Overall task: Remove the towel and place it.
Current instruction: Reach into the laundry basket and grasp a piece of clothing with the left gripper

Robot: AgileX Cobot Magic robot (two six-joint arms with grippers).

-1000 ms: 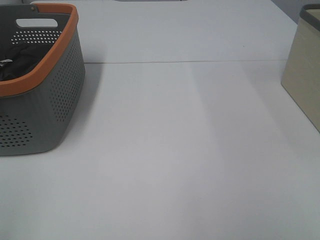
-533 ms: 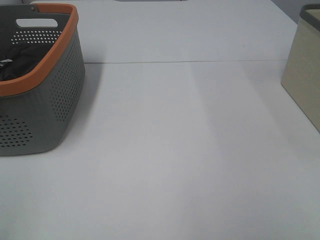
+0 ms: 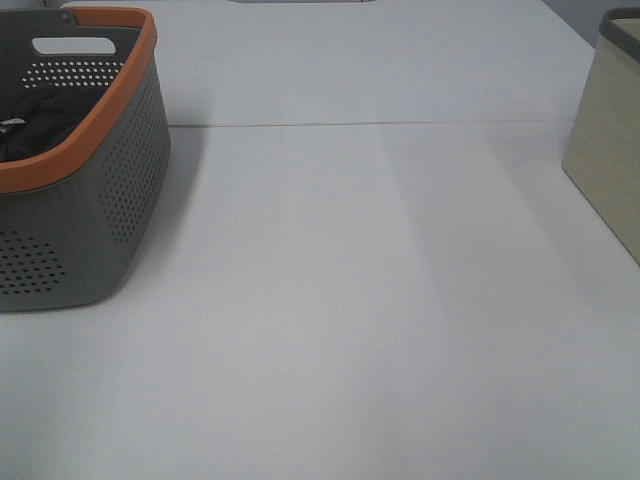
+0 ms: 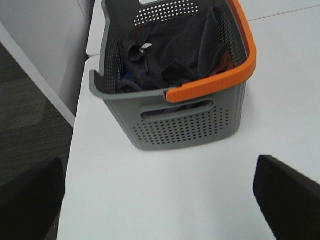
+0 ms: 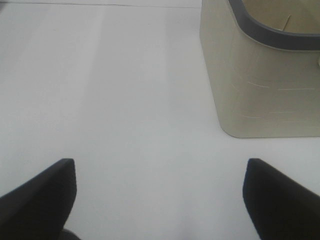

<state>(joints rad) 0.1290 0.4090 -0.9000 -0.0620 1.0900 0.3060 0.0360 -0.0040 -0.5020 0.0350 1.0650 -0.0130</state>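
I am aiming my left gripper [image 4: 160, 205], spread wide and empty, at the navy towel [image 4: 170, 50] heaped in the orange-rimmed basket [image 3: 100, 200] at upper left of the high view, far from my less widely spread, empty right gripper [image 5: 160, 195].

Soft cloth towel [image 4: 175, 45], perforated matt plastic basket [image 4: 185, 127], smooth matt table [image 3: 330, 300]

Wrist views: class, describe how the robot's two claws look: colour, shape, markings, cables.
Only the finger ends show. The left claw and the right claw each have two matte black, blunt fingers with slanted edges. No markings, cables or arm links are visible, and the high view shows neither arm.
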